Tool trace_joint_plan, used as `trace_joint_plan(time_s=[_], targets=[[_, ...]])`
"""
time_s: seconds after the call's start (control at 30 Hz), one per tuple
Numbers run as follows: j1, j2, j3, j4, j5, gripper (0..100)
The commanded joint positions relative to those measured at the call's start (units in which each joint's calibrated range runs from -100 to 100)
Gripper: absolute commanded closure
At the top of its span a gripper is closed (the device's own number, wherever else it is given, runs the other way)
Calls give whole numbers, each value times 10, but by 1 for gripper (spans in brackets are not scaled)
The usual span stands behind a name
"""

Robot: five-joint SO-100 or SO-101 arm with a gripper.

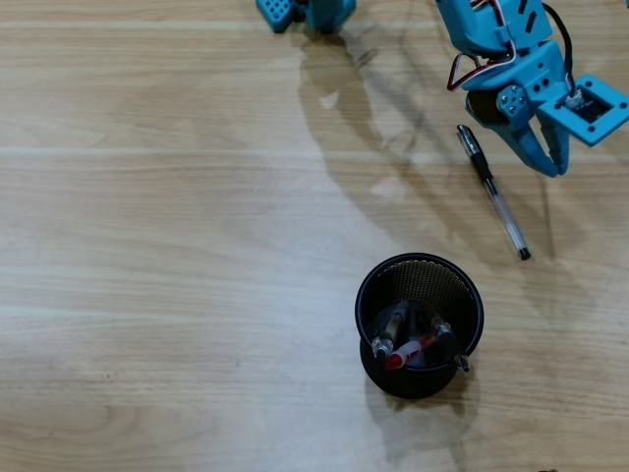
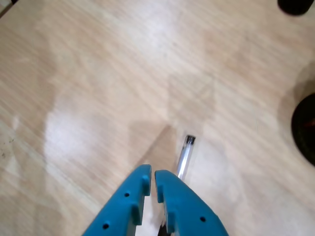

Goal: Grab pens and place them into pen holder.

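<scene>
One pen (image 1: pixel 491 192) with a clear barrel and black cap lies alone on the wooden table, above and to the right of the pen holder (image 1: pixel 393 379), a round black mesh cup. Several pens (image 1: pixel 408 344) stand inside it, one with red. My blue gripper (image 1: pixel 550 162) hangs just right of the loose pen's capped end. The jaws are shut with only a thin slit between them and hold nothing. In the wrist view the gripper (image 2: pixel 150 174) points down at the table, the pen (image 2: pixel 184 152) shows past the right finger, and the pen holder (image 2: pixel 296 128) is cut by the right edge.
Blue arm parts (image 1: pixel 305 12) sit at the top edge of the overhead view. A dark object (image 2: pixel 295 5) shows in the wrist view's top right corner. Bare wood table (image 1: pixel 177 246) stretches to the left.
</scene>
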Motion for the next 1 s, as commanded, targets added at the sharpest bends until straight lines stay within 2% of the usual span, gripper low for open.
trace_joint_plan(time_s=[0.0, 0.23, 0.37, 0.53, 0.6, 0.97], targets=[[-5, -39, -12, 53, -13, 98], [18, -22, -19, 122, -13, 98], [19, -11, -19, 128, -16, 96], [15, 1, -19, 128, -16, 79], [13, 7, -19, 128, -16, 76], [1, 51, -19, 126, -16, 76]])
